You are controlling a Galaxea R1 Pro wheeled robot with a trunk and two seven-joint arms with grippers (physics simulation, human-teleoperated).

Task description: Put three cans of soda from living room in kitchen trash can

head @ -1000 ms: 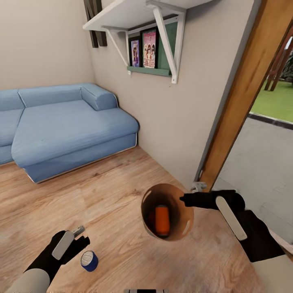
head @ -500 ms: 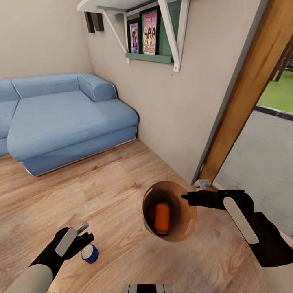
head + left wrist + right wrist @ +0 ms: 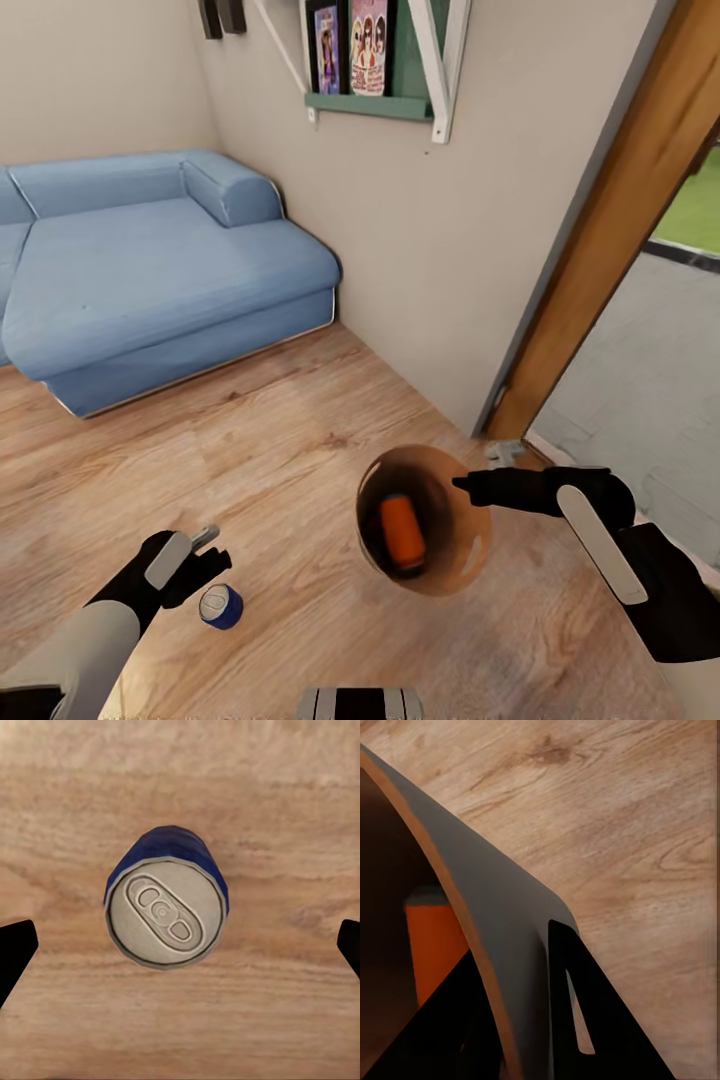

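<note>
The trash can (image 3: 455, 560) hangs tilted above the wooden floor, its brown inside facing me. My right gripper (image 3: 462, 487) is shut on its rim (image 3: 472, 907), one finger (image 3: 585, 1020) outside the dark grey wall and one inside. An orange soda can (image 3: 402, 530) lies in it, also seen as orange can (image 3: 433, 937); the shadow beside it hides any second one. The blue soda can (image 3: 220, 606) stands upright on the floor. My left gripper (image 3: 210, 552) hovers open just above it. From above, its silver top (image 3: 165, 916) sits between the two fingertips (image 3: 15, 954), untouched.
A light blue corner sofa (image 3: 150, 270) stands at the back left. A wall with a green shelf of pictures (image 3: 365, 100) runs to the right, ending in a wooden door frame (image 3: 610, 240) that opens onto grey paving (image 3: 650, 350).
The whole picture has shifted, so the head camera has tilted down. My left gripper has edged a little closer over the blue can. The right gripper still holds the trash can.
</note>
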